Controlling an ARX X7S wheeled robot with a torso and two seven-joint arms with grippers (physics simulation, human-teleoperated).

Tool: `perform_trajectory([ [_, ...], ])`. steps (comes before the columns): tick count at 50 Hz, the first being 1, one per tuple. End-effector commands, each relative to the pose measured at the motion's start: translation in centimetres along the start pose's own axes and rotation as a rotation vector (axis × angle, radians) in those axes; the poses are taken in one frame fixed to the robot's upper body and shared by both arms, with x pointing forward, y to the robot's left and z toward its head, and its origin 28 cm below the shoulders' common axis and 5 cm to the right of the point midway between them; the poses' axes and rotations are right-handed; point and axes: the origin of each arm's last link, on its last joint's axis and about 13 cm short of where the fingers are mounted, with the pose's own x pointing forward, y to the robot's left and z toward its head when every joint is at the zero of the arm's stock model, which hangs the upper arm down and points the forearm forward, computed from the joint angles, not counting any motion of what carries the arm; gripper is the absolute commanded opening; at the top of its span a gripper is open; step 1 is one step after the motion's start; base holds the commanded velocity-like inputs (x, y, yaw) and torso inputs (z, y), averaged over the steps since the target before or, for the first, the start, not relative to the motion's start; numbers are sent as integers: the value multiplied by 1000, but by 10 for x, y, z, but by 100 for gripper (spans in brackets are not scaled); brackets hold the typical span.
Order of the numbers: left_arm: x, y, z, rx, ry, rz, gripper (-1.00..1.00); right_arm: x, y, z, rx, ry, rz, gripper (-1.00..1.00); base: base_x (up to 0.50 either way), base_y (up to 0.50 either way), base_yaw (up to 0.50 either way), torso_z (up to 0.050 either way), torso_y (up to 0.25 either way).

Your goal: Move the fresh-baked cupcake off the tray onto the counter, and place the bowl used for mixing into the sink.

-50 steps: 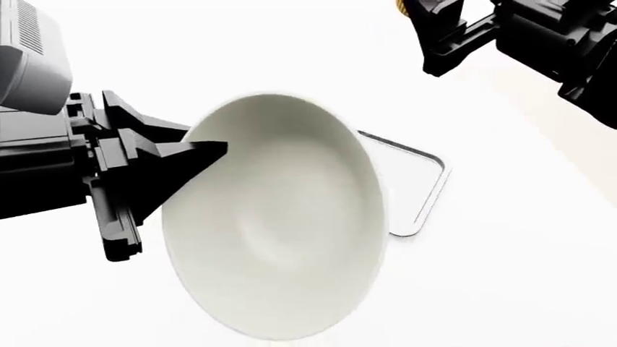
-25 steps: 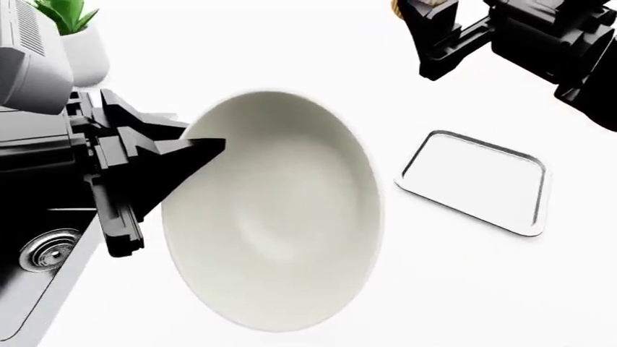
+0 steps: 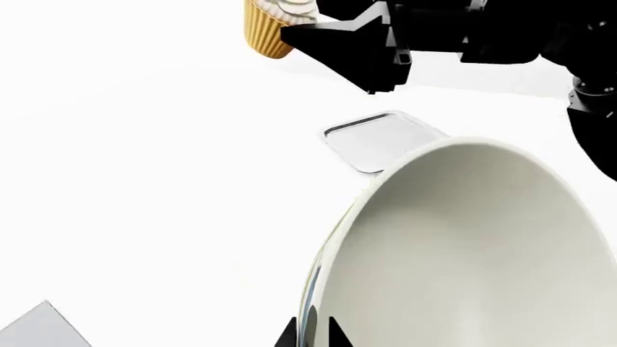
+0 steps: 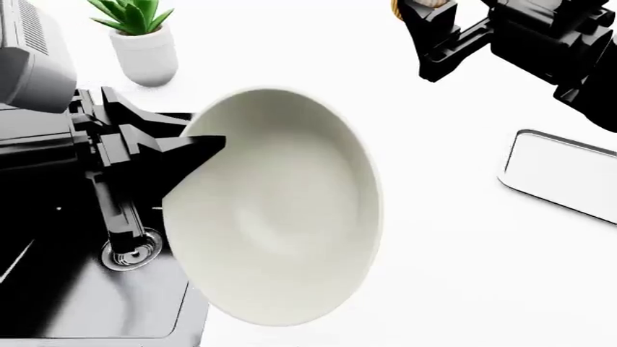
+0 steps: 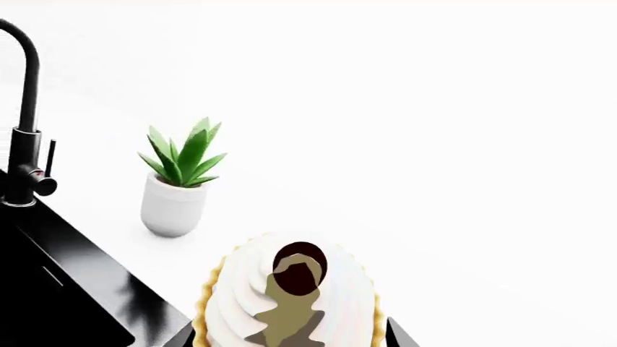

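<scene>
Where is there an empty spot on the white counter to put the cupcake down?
The counter is bare between the bowl and the tray, and also past the plant pot toward the right gripper holding the cupcake. It is crowded on the left, where the left gripper holds the bowl over the sink.

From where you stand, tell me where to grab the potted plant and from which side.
Grip the white pot around its smooth middle, coming in level from the open counter side. The spiky leaves crown the top and block a grasp from above, the pot stands upright, and the faucet and sink probably crowd the other side.
</scene>
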Motion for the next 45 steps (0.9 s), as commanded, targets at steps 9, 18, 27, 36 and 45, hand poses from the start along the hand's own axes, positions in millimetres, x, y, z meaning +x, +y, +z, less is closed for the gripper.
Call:
perform_trajectory([
  [9,1,2,1,8,-10,10,-100,-1,-1,-1,-21,0,-2,-100,-19,500,0,0,0],
  [18,3,2,1,13,-10,8,-100,-2,-2,-2,-20,4,-6,-100,-20,500,0,0,0],
  [27,5,3,0,15,-9,6,-100,-2,-1,-2,10,-6,1,-100,-49,500,0,0,0],
  [36,5,3,1,18,-8,7,-100,-2,-2,0,-8,-11,-13,-100,0,7,0,0,0],
  [45,4,4,0,21,-6,12,-100,0,-1,0,-8,-13,-7,-100,0,0,0,0,0],
])
